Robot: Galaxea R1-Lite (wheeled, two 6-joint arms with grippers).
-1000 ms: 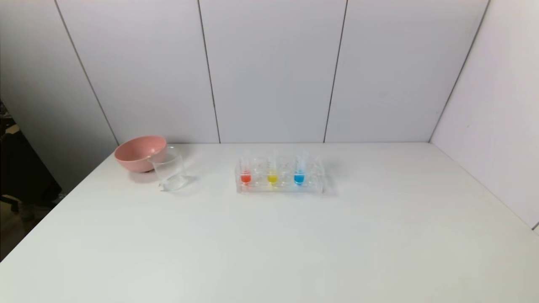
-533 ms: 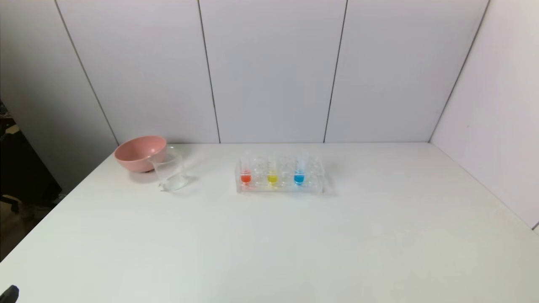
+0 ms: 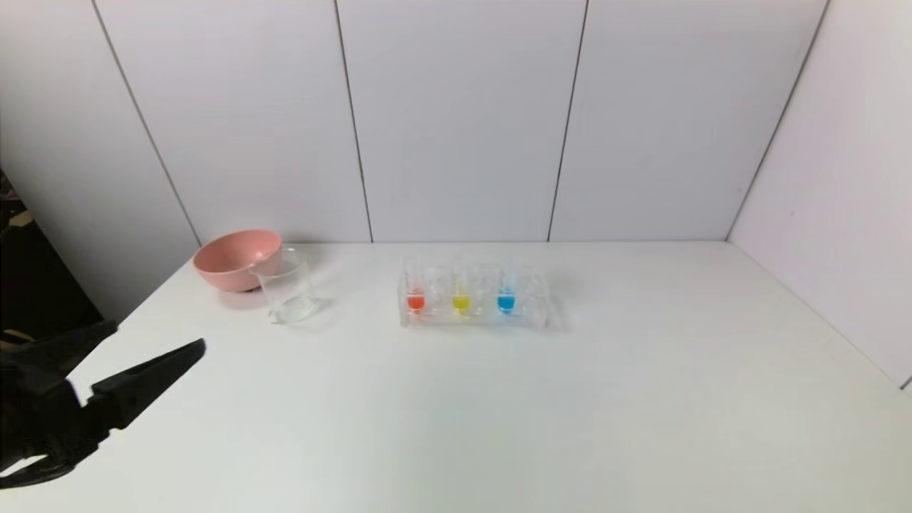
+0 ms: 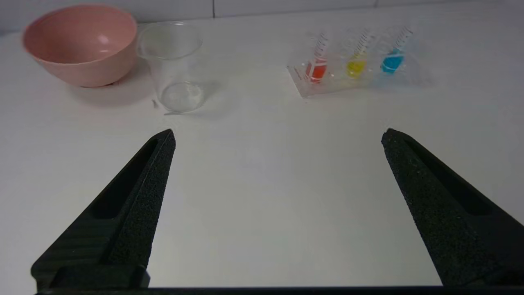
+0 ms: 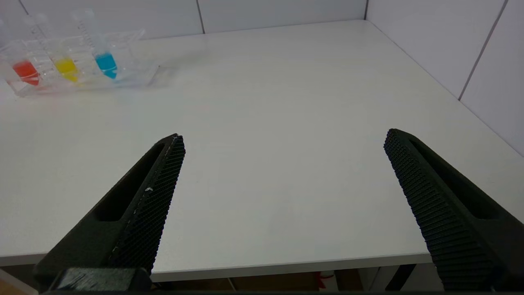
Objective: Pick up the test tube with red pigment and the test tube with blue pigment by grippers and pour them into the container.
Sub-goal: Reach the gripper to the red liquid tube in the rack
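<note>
The red test tube and the blue test tube stand upright in a clear rack at the table's middle back. They also show in the left wrist view, red and blue, and in the right wrist view, red and blue. The clear glass beaker stands left of the rack, empty. My left gripper is open at the table's left front, well short of the beaker. My right gripper is open by the table's front edge, outside the head view.
A pink bowl sits just behind and left of the beaker. A yellow tube stands between the red and blue ones. White walls close the back and right. The table's left edge runs beside the left gripper.
My left gripper has come into the head view from the lower left corner and moved forward over the table. The tubes, beaker and bowl have not moved.
</note>
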